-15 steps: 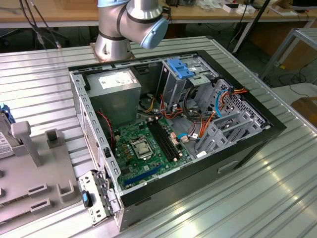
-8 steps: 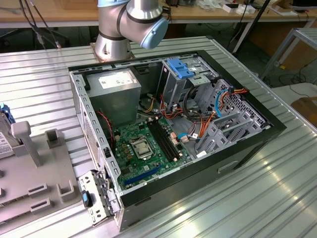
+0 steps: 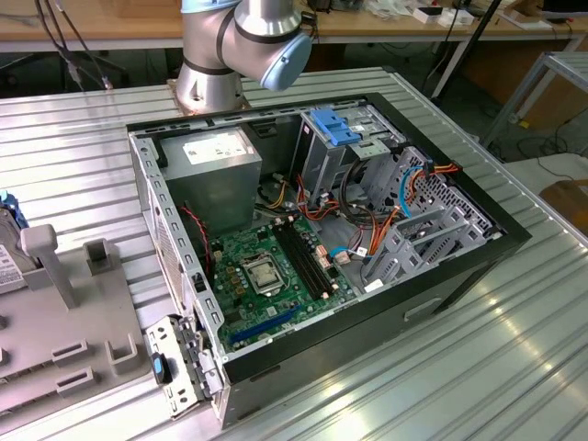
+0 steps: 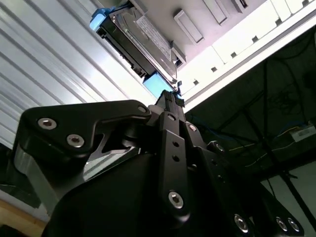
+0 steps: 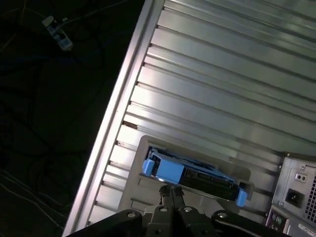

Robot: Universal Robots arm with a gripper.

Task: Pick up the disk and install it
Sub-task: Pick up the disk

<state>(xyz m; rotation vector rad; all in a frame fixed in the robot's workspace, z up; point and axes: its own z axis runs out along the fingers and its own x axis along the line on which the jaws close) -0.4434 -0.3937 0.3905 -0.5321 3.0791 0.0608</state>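
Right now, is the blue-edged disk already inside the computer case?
No, the disk sits in a grey holder on the ribbed table, outside the computer case.

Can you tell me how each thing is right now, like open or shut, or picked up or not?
disk: standing on its edge in the grey holder, not picked up.
grey holder: has the disk sitting in it.
hand: shut, empty, well above the disk.
computer case: lying on its side, open, insides showing.
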